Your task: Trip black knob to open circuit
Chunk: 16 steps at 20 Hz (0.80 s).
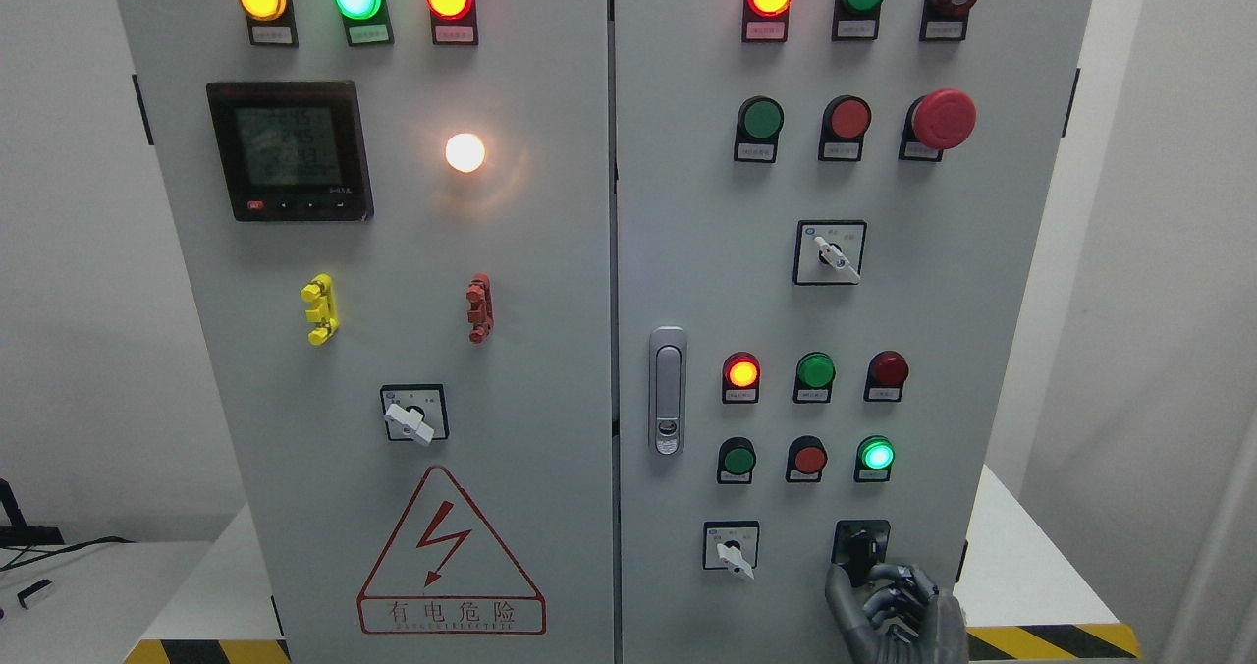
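You face grey cabinet, white walls behind. Warning triangle lower left reads 有电危险. Black knob lower right; right hand fingers curled, thumb touching it, grasp unclear.

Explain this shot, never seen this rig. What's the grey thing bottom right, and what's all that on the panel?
One picture, taken from a camera on a humanoid robot's head, facing a grey electrical cabinet with two doors. The grey thing is the robot's right hand, with fingers, coming in from the lower right. Its fingers reach up to the black knob at the bottom of the right door; whether they grip it is hard to tell. The left hand is out of view. The doors carry lit and unlit lamps, push buttons, a red mushroom stop button, white selector switches, a meter, a door latch and a shock warning sign.
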### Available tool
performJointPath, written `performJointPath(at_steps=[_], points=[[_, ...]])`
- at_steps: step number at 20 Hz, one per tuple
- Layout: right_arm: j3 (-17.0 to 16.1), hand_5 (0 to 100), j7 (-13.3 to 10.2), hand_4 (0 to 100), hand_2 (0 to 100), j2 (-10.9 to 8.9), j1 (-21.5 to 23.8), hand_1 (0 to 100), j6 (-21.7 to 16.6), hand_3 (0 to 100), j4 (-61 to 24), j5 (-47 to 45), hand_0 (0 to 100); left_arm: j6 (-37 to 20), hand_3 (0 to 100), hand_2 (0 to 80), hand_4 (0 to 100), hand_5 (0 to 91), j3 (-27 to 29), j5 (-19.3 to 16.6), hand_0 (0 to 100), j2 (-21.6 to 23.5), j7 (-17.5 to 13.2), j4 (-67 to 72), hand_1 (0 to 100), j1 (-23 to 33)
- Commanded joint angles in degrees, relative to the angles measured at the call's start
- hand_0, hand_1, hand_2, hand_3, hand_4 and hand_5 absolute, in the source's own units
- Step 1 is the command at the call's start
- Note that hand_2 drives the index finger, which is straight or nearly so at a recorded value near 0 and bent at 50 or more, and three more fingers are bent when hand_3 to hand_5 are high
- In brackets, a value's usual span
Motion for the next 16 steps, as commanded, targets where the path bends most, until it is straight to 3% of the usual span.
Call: performJointPath(at_steps=[1, 16], points=[[-0.54, 97, -0.22, 86, 54, -0.02, 0.02, 75, -0.02, 83, 0.05, 0.04, 22, 0.04, 0, 0.0, 0, 0.0, 0.00, -1.76, 12, 0.04, -0.03, 0.06, 39, 0.00], [-1.33, 97, -0.22, 85, 55, -0.02, 0.02, 75, -0.02, 83, 0.14, 0.04, 21, 0.04, 0, 0.0, 0, 0.0, 0.00, -1.76, 12, -0.05, -0.03, -0.03, 39, 0.00]])
